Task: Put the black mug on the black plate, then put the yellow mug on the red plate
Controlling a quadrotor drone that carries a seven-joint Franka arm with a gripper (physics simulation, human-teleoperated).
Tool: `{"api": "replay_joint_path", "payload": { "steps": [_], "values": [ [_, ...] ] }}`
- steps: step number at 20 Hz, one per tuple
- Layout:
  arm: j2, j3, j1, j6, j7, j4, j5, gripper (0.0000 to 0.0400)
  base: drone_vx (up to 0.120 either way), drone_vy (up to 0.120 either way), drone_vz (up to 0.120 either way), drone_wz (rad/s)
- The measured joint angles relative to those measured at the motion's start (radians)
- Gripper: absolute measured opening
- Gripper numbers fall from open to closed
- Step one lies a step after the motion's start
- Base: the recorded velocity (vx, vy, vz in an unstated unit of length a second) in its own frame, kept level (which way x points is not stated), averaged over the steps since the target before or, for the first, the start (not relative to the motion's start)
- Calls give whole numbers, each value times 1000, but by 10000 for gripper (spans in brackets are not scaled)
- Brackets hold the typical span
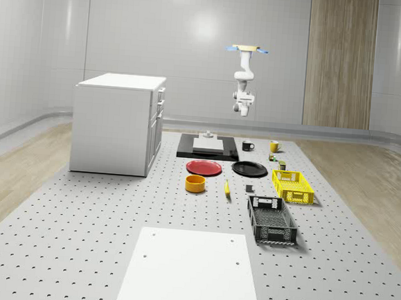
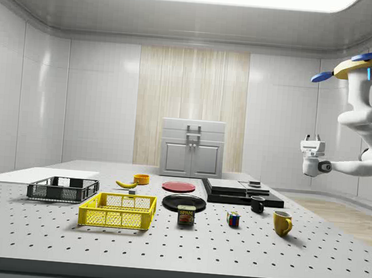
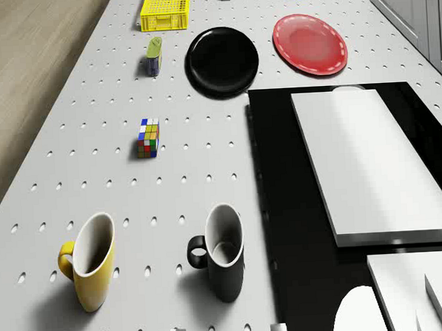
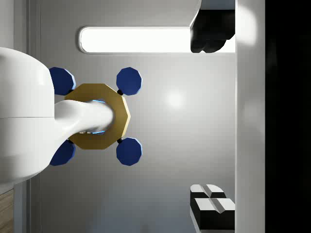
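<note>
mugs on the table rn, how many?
2. The black mug stands upright beside the black slab's edge; the yellow mug stands apart from it, on the far side from the slab, near the table's border. None hidden that I can tell.

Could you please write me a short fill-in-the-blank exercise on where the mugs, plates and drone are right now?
1. The black mug stands upright beside the ____ mug.
2. The black plate lies next to the ____ plate.
3. Both plates carry ____ mugs.
4. The drone hovers high above the table's ____ end in the whole-scene view.

Missing words: yellow; red; no; far
</note>
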Motion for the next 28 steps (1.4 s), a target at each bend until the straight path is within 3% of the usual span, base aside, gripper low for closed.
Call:
{"api": "replay_joint_path", "payload": {
  "steps": [6,12,16,28],
  "values": [
    [25,1,-3,-98,-2,128,1,400,0,0,0,0],
    [65,3,-4,-162,-2,236,2,400,0,0,0,0],
    [79,3,-5,-182,-3,273,2,400,0,0,0,0],
    [85,4,-7,-189,-3,296,2,400,120,0,0,0]
  ]
}}
